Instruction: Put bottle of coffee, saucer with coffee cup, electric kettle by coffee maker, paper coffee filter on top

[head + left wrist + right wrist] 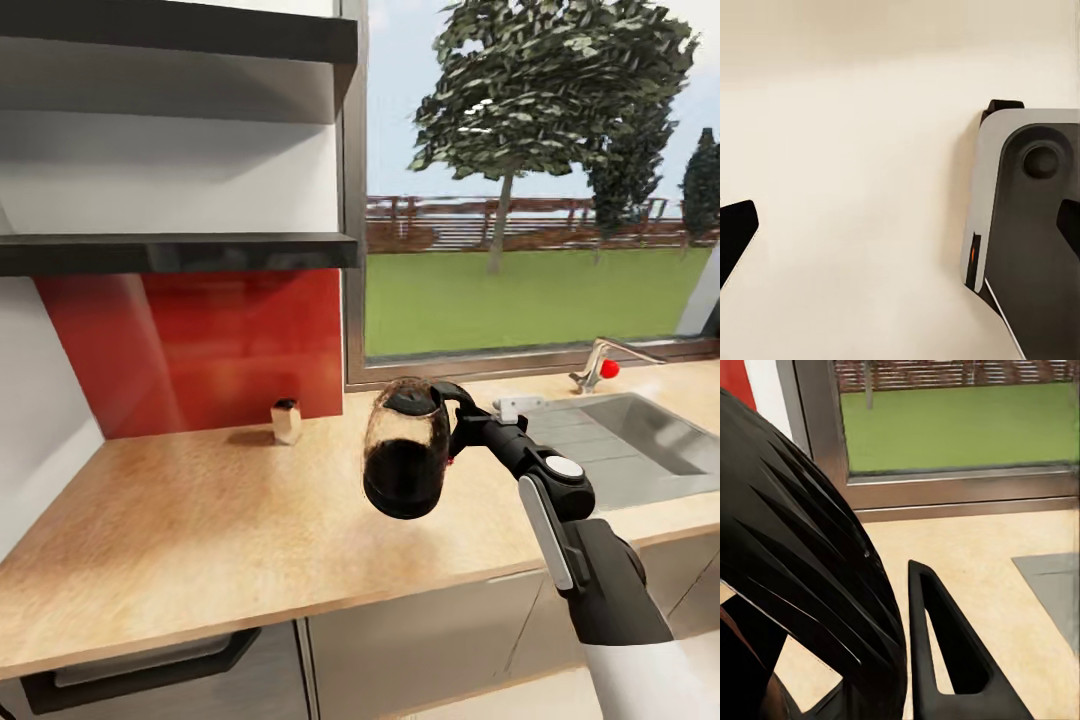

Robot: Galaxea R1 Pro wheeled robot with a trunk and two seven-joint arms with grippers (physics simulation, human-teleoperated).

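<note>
1. Two dark shelves (180,250) hang on the wall at 10 o'clock, above the red backsplash (200,345).
2. A small jar-like thing (286,421) stands on the countertop (180,530), a little in front of the backsplash; what it is I cannot tell.
3. The kettle (405,460) is in the air over the countertop near the centre, tilted.
4. The right gripper (460,425) is clenched on the kettle's black handle, at 3 o'clock from the glass body.
5. The sink (640,440) and tap (600,365) lie at 3 o'clock.
6. The left gripper (900,232) is released, its fingers (735,232) wide apart.
</note>
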